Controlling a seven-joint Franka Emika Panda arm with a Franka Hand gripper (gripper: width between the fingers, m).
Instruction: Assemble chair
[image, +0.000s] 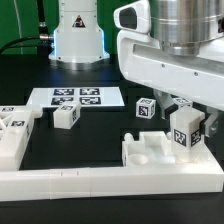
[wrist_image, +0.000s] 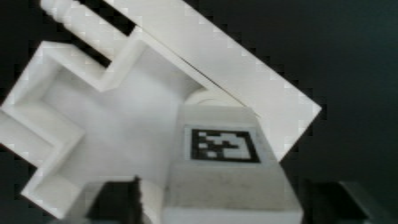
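Observation:
My gripper (image: 186, 132) is opening around a white chair block (image: 185, 134) with a black-and-white tag on its face. The block rests on the right end of a wide notched white chair part (image: 150, 152). In the wrist view the tagged block (wrist_image: 221, 150) fills the gap between my dark fingers (wrist_image: 119, 203), and the notched part (wrist_image: 98, 95) lies below it. A small tagged cube (image: 66, 116) and another tagged cube (image: 147, 108) sit loose on the black table. More tagged white parts (image: 14, 131) lie at the exterior view's left.
The long white border rail (image: 95, 186) runs along the front, right in front of the notched part. The marker board (image: 76, 97) lies flat at the back centre. The arm's white base (image: 78, 35) stands behind it.

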